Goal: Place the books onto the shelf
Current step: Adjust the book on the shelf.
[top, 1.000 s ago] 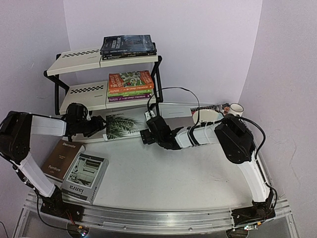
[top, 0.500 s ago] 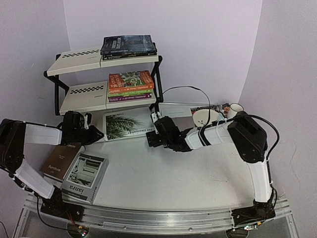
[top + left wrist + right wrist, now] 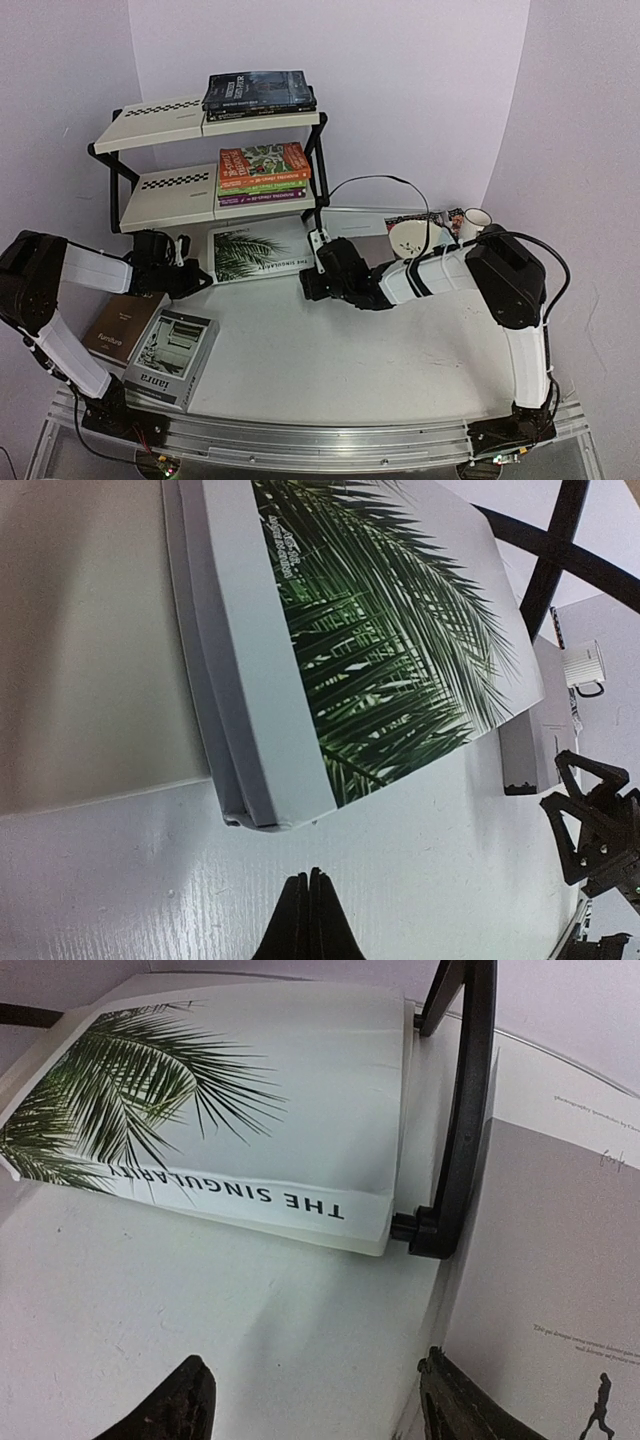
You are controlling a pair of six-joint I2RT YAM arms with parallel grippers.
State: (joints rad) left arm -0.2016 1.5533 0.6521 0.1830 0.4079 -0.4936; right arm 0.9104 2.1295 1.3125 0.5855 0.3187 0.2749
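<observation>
Lying flat on the table (image 3: 350,350) at the foot of the shelf (image 3: 160,118), the white palm-leaf book (image 3: 255,252) sits untouched. The left gripper (image 3: 308,920) is clenched empty beside it; the right gripper (image 3: 315,1395) has its jaws apart.

I see soft, even light from above. The white counter (image 3: 330,350) carries only faint shadows. The overhead view bows at its edges; my right fingers (image 3: 185,1405) look blurred up close.
</observation>
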